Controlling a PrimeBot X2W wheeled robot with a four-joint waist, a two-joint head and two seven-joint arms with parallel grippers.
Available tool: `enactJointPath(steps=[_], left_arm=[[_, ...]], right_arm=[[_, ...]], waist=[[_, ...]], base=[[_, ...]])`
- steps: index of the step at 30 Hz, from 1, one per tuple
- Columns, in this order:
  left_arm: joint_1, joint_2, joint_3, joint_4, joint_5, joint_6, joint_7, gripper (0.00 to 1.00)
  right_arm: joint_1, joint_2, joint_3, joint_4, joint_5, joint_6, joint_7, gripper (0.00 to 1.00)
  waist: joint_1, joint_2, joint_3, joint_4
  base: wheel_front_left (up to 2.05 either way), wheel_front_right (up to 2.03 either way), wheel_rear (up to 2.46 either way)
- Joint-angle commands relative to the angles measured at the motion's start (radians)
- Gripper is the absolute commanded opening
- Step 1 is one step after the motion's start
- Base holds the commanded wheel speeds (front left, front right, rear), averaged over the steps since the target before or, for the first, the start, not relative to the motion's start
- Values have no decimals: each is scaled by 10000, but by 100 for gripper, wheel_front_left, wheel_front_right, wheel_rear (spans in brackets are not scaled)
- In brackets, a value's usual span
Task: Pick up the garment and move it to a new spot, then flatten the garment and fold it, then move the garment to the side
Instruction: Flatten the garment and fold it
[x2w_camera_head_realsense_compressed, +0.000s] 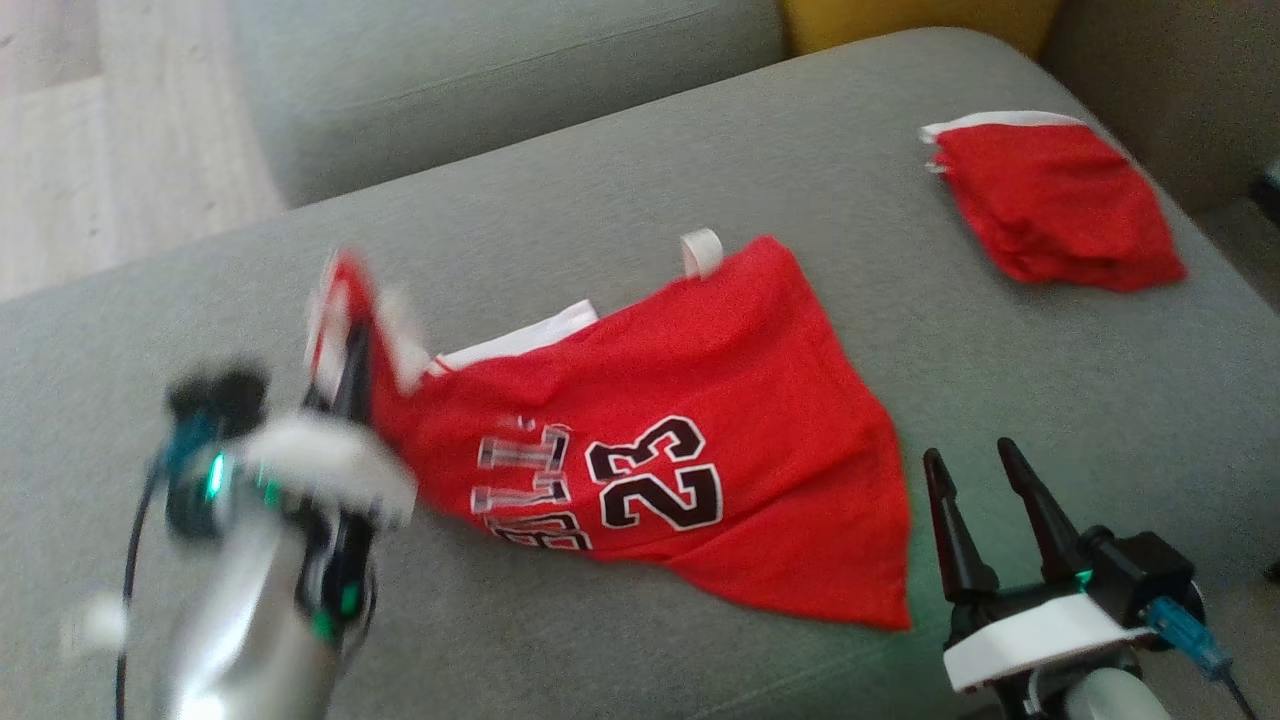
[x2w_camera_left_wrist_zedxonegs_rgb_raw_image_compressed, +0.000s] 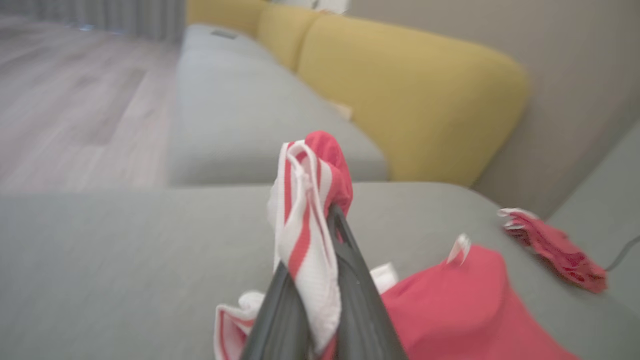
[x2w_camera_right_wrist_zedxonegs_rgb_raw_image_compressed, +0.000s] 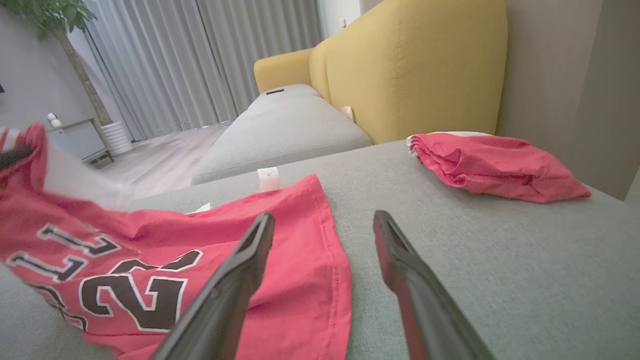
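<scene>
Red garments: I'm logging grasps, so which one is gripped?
The jersey printed 23, its striped edge pinched by the left gripper; the folded red garment lies untouched.

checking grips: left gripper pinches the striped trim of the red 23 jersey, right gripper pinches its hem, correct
Not the right gripper: the right wrist view shows it open, gripping nothing. The left gripper does pinch the striped trim of the red 23 jersey.

Left tool (x2w_camera_head_realsense_compressed: 350, 352) is blurred in the head view (jersey (x2w_camera_head_realsense_compressed: 720, 400) lettering partly hidden).
</scene>
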Motion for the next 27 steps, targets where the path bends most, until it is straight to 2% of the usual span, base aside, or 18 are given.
enactJointPath(steps=[1, 7, 9, 10, 13, 16, 20, 23, 27], left_arm=[[62, 118, 818, -525, -19, 114, -60, 0], [2464, -705, 2305, -1003, 253, 45, -60, 0], [3021, -977, 2619, -1051, 340, -83, -60, 87], [3138, -1027, 2718, -1117, 419, -52, -60, 100], [3466, -1124, 3026, -1564, 751, 127, -60, 100], [3784, -1117, 3319, -2306, 1490, 520, -60, 100], [3760, -646, 3087, -2995, 2912, 761, -60, 100], [3150, -150, 2647, -2745, 3786, 843, -6, 100], [2206, 114, 2276, -2144, 4267, 779, 290, 100]], right_arm=[[-234, -86, 145, -353, -97, 73, -94, 100], [-191, -147, 120, -371, -86, 73, -94, 100], [-177, -155, 161, -355, -86, 73, -94, 100], [-179, -151, 178, -348, -88, 73, -94, 100], [-186, -136, 203, -343, -89, 73, -94, 100], [-187, -157, 229, -376, -66, 73, -94, 100], [-160, -171, 233, -385, -43, 73, -94, 100], [-250, -197, 325, -406, -20, 73, -94, 100], [-422, -216, 384, -438, 11, 73, -94, 100]], waist=[[0, 0, 136, 324], [0, 0, 246, 948], [0, 0, 249, 1194], [0, 0, 244, 1242], [0, 0, 227, 1332], [0, 0, 274, 1353], [0, 0, 426, 1379], [0, 0, 692, 1308], [0, 0, 1048, 1211]], base=[[0, 0, 0], [0, 0, 0], [0, 0, 0], [0, 0, 0], [0, 0, 0], [0, 0, 0], [0, 0, 0], [0, 0, 0], [0, 0, 0]])
